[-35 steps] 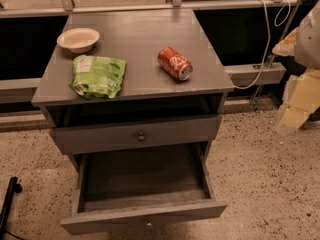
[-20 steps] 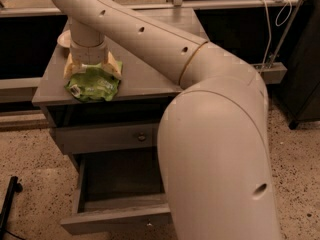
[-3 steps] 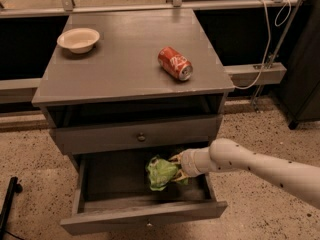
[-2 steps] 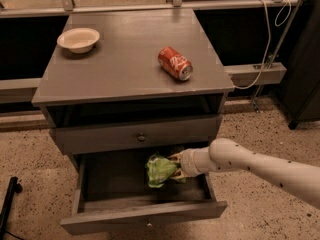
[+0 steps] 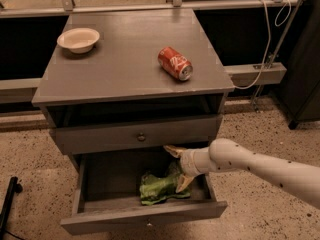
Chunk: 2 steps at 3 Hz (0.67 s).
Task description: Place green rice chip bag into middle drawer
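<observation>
Compared with the frame shortly before, the bag (image 5: 161, 188) is seen lower and flatter: it was held up at the fingertips, and now it is lying on the floor of the drawer (image 5: 145, 218). It is a bright-green foil bag, much crumpled, with folds that catch the light and some pale print that cannot be read. It is placed in the right half of the drawer, near the front wall. The drawer is pulled out and is plain grey inside.

Just above and to the right of the bag, the gripper (image 5: 173, 169) is found inside the drawer opening. Its two cream fingers (image 5: 182, 182) are spread wide apart, one pointing up toward the drawer above, the other pointing down at the right edge of the bag. Nothing is clamped between them; whether the lower finger touches the foil cannot be told. The white speckled arm (image 5: 260, 168) is stretched in from the right.

Above the open drawer, the upper drawer (image 5: 100, 138) is closed, with a dark round knob (image 5: 141, 137) in the middle. On the cabinet (image 5: 125, 59) top, a red can (image 5: 175, 63) is lying on its side at the right, and a cream bowl (image 5: 78, 39) is standing at the back left, well apart from it.
</observation>
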Tool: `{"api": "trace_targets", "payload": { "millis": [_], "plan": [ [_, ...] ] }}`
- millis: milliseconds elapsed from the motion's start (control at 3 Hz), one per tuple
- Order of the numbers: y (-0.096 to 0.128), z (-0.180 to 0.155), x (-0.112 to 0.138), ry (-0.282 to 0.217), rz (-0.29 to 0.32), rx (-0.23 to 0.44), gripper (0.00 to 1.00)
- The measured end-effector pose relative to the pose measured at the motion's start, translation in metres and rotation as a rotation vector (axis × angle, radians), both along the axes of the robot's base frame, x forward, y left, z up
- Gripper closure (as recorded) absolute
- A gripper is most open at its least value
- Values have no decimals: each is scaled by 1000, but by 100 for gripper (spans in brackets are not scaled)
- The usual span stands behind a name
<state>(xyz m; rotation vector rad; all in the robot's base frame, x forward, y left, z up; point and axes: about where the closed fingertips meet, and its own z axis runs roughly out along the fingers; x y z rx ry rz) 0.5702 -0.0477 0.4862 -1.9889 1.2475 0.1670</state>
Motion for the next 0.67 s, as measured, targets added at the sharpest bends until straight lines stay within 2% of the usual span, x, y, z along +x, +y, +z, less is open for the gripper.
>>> {"api": "trace_targets", "payload": {
  "millis": [333,667],
  "plan": [
    [0,1,-1,1,3,4,0],
    [-27,34,-15,9,-10,-41,0]
  ]
}}
